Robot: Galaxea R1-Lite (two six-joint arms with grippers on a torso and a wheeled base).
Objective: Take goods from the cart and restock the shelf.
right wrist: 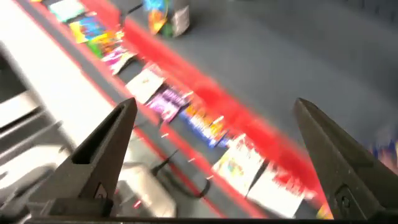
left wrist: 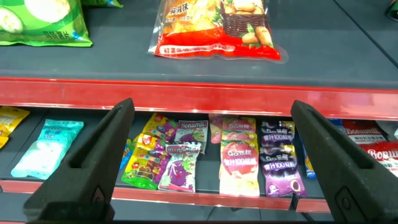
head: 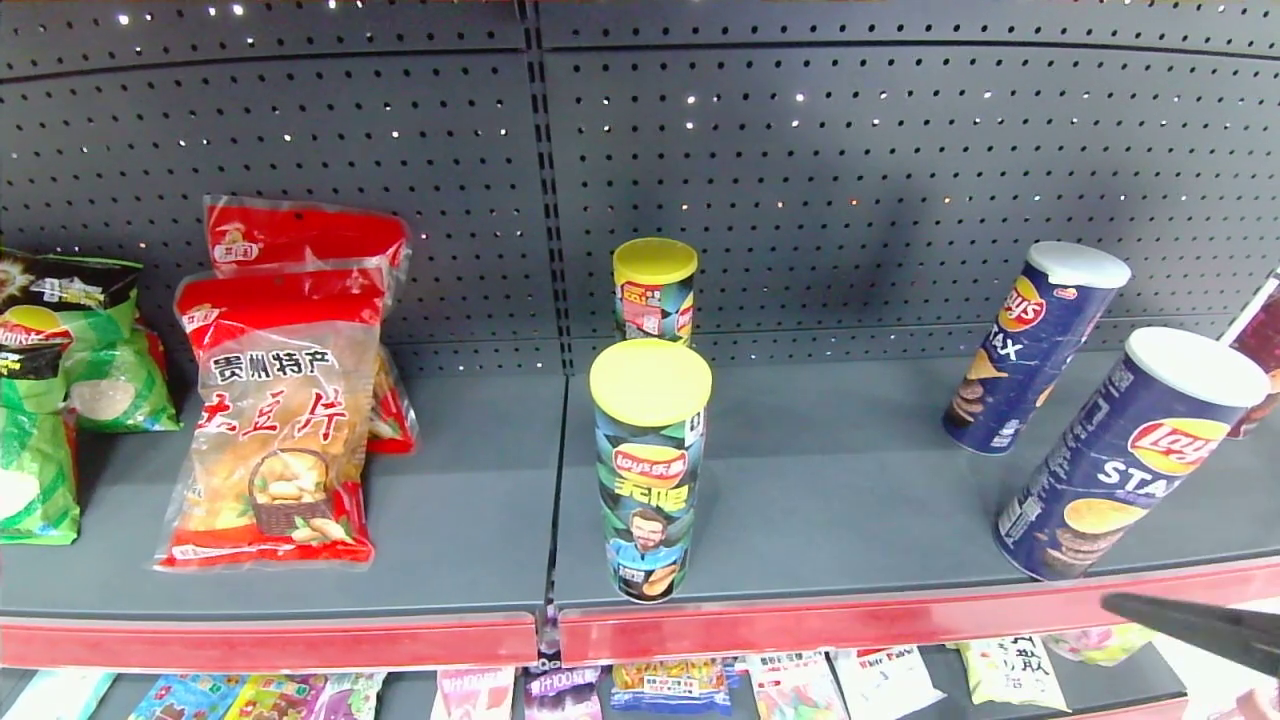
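Note:
Two yellow-lidded chip cans stand on the grey shelf (head: 820,500), one at the front (head: 648,470) and one behind it (head: 654,290). Two blue chip cans (head: 1130,460) (head: 1030,350) stand to the right. Red bags of potato slices (head: 275,420) lean at the left. My left gripper (left wrist: 211,174) is open and empty, in front of the shelf's red edge (left wrist: 199,96) below the red bag (left wrist: 217,28). My right gripper (right wrist: 217,162) is open and empty, off the red edge (right wrist: 211,93), with a yellow-lidded can (right wrist: 168,15) farther away. One dark finger (head: 1190,618) pokes in at the lower right of the head view.
Green snack bags (head: 40,400) lie at the shelf's far left. A lower shelf holds several small candy packets (left wrist: 239,155) in rows. A perforated back panel (head: 850,180) closes the shelf behind. Bare shelf lies between the yellow-lidded and blue cans.

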